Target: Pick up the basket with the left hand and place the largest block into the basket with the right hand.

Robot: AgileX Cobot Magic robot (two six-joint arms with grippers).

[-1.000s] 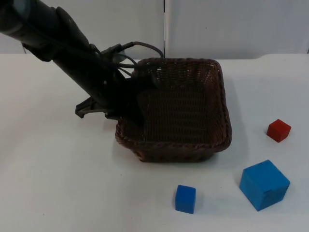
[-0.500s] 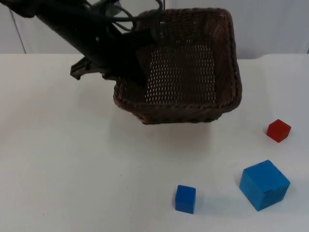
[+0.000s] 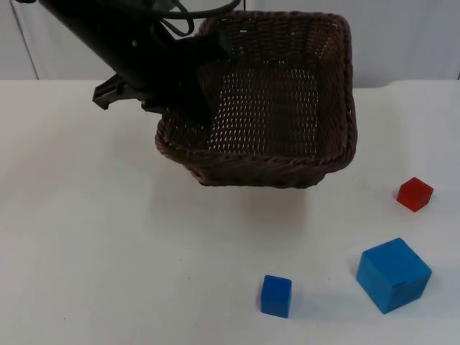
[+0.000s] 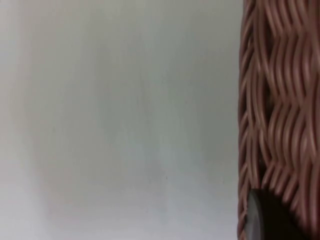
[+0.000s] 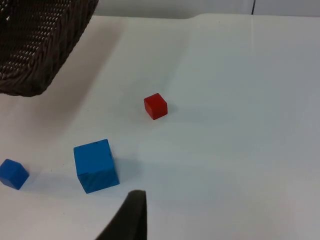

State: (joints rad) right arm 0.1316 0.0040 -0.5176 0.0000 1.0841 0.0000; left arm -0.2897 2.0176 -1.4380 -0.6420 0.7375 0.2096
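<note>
A dark brown wicker basket (image 3: 253, 169) hangs in the air above the table, tilted toward the camera. My left gripper (image 3: 203, 100) is shut on its left wall, and the weave of that wall (image 4: 277, 100) runs close by in the left wrist view. The largest block, a big blue cube (image 3: 393, 274), rests on the table at the front right and stands in the lower left of the right wrist view (image 5: 96, 166). My right gripper (image 5: 131, 219) waits above the table in front of the blocks, close to the big cube. The basket's underside (image 5: 40, 45) is also seen from there.
A small blue cube (image 3: 276, 295) lies left of the big one, near the front edge. A small red cube (image 3: 415, 194) sits behind the big cube at the right. The grey partition wall (image 3: 402, 36) closes the table's far side.
The left arm has lifted the basket off the table, and it has risen further and shifted slightly left in the last half second. The three blocks have not moved.
</note>
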